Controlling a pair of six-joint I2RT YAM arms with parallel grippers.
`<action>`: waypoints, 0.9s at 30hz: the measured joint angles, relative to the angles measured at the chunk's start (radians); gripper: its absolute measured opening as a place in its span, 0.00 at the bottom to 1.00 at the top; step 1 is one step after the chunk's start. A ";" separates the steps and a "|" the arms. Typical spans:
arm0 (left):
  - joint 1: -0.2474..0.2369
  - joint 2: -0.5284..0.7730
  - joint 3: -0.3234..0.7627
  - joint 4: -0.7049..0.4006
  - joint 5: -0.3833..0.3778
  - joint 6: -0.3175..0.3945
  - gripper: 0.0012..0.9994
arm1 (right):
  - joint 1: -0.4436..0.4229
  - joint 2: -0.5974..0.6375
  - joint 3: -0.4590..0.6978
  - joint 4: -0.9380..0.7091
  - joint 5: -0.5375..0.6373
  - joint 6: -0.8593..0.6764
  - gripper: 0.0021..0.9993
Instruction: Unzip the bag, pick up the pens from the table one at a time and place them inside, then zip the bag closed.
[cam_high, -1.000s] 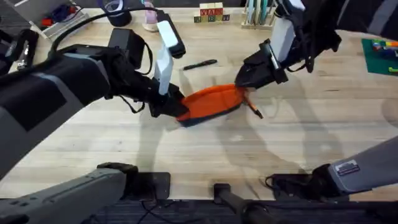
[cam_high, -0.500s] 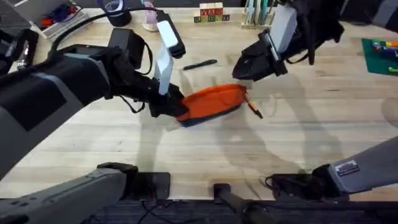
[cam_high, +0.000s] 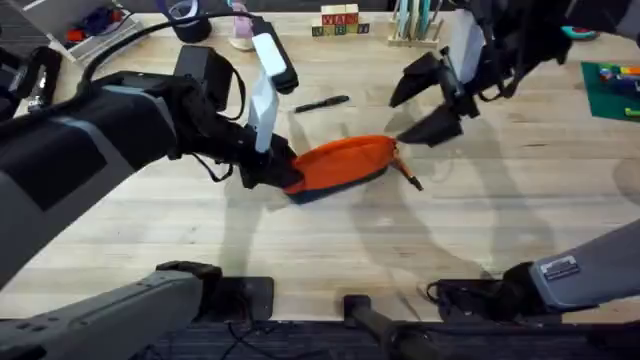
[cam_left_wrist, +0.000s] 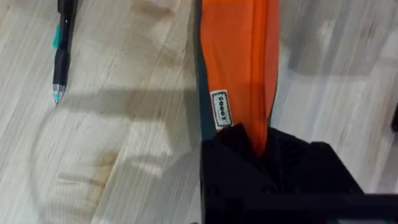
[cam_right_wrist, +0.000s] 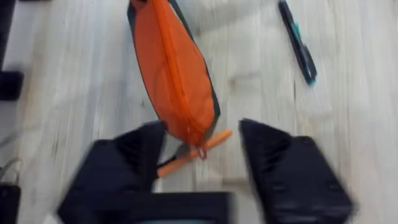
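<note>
Orange bag with navy base, black pen with teal accents, pale grained table.

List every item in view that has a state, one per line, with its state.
bag: held up above the table, zip looks closed, left end pinched by the left gripper.
left gripper: shut on the bag's end.
right gripper: open, raised above the bag's right end, holding nothing.
orange zip pull: hanging at the bag's right end.
black pen: lying flat on the table behind the bag, untouched.
</note>
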 joint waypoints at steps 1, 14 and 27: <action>0.000 0.000 0.000 0.000 0.000 0.000 0.04 | -0.013 0.000 0.000 -0.004 0.006 0.001 0.91; 0.000 0.000 0.000 0.000 0.000 0.000 0.04 | -0.201 0.000 0.000 -0.123 0.028 -0.008 1.00; 0.000 0.000 0.000 0.000 0.000 0.000 0.04 | -0.208 0.000 0.000 -0.184 0.061 -0.222 1.00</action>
